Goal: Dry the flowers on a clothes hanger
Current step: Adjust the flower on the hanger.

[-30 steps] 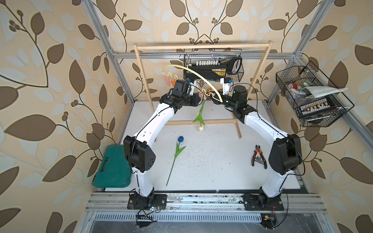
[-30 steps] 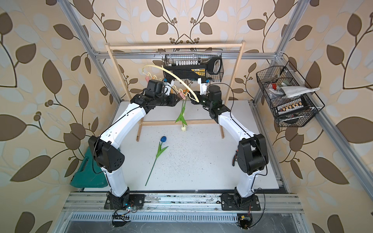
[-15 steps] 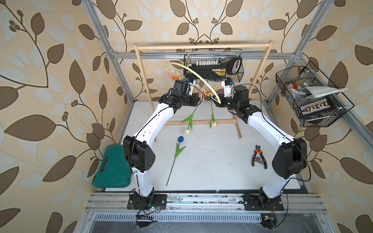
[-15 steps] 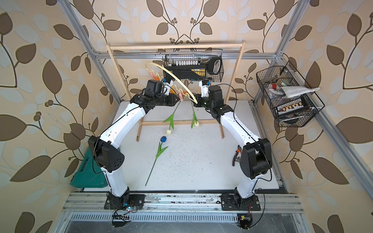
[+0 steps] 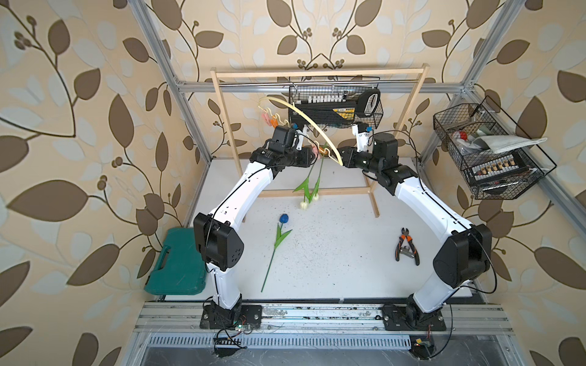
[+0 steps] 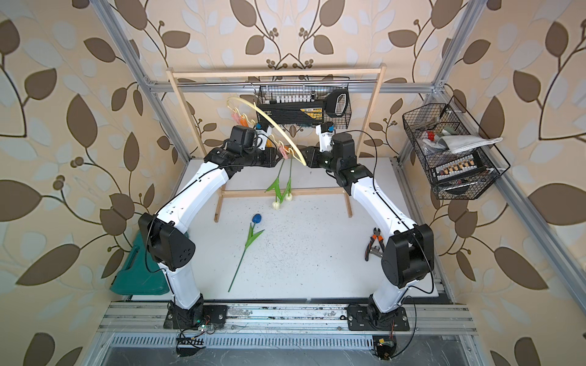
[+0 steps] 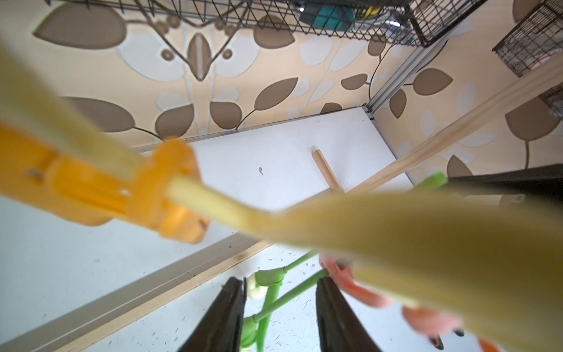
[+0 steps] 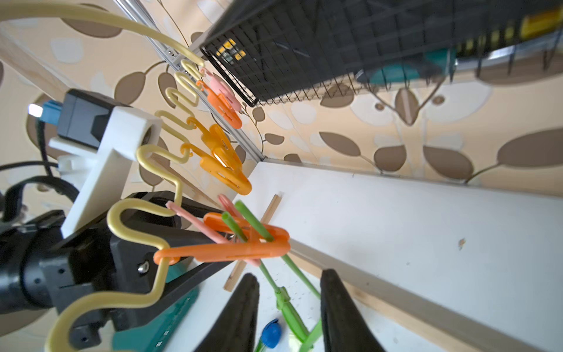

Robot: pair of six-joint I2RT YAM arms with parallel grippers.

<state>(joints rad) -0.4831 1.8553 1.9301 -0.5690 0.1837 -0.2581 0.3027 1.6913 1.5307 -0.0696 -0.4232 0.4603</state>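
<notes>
Both arms raised, elbows bent, wrists meeting at the clothes hanger [image 7: 396, 240] — left gripper [image 7: 280, 282] and right gripper [image 8: 289, 274] both gape empty — cream tulips [image 5: 303, 205] hang pinned.

Pliers [image 5: 406, 246] & green case [image 5: 175, 269], well apart

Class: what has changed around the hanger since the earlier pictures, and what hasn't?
The left claw and right claw have opened. The two white tulips, swung apart moments ago, now hang crossed together under the hanger. The blue tulip and pliers stayed put.
</notes>
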